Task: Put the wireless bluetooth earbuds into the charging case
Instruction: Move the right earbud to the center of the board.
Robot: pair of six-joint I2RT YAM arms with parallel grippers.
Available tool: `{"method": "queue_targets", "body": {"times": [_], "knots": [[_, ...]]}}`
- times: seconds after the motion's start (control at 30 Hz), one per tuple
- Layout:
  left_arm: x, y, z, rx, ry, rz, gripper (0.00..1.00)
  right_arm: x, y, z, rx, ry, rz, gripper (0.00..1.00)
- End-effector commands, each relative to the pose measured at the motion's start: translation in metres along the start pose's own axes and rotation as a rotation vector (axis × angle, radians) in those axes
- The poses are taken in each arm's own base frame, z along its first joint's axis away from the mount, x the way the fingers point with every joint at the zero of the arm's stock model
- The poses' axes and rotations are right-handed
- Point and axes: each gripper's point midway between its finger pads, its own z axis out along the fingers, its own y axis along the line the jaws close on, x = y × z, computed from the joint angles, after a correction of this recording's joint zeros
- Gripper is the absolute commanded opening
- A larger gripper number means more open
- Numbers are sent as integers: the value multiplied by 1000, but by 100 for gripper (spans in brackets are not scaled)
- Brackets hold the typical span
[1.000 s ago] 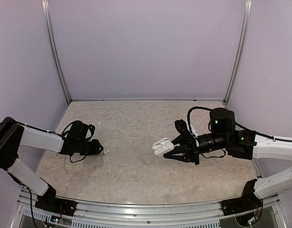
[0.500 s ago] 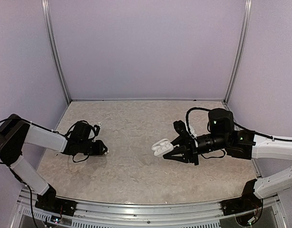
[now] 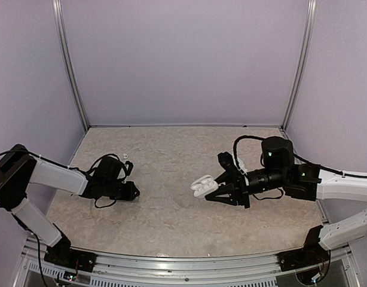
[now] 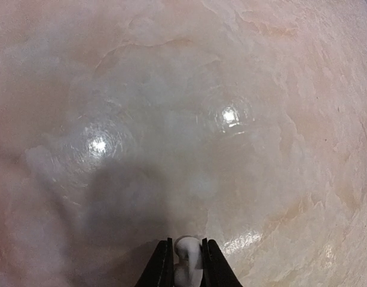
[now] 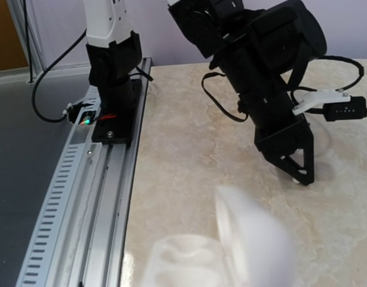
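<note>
left jaws: part open around an earbud [image 4: 186,254] | right jaws: clenched on the open charging case [image 3: 201,184]

Overhead view; right wrist facing left gripper [image 5: 297,176]

Right wrist view: the charging case [image 5: 249,239] is a white blur, cut off at 6 o'clock. Left wrist view: the earbud [image 4: 186,260] is cropped at 6 o'clock.

At six o'clock, the left gripper [image 4: 186,244] brackets a small white earbud [image 4: 187,258] between its dark fingers [image 4: 162,268]. Pale marbled tabletop [image 4: 243,54] spreads beyond, with glints at nine and two o'clock.
</note>
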Motion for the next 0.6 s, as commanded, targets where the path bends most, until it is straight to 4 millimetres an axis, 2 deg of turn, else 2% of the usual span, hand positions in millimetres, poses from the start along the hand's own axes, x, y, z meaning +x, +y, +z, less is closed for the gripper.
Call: {"method": "queue_targets", "body": {"times": [0.0, 0.17, 0.33, 0.57], "knots": [[-2, 2, -8, -26, -5, 6, 16, -10, -2, -4, 11, -20, -15, 3], [-10, 3, -15, -43, -29, 7, 14, -10, -2, -4, 13, -21, -13, 3], [-12, 4, -14, -55, -27, 13, 23, -11, -2, -4, 14, -21, -10, 3], [-13, 5, -11, -56, -19, 23, 19, -11, -2, -4, 14, -19, -8, 3]]}}
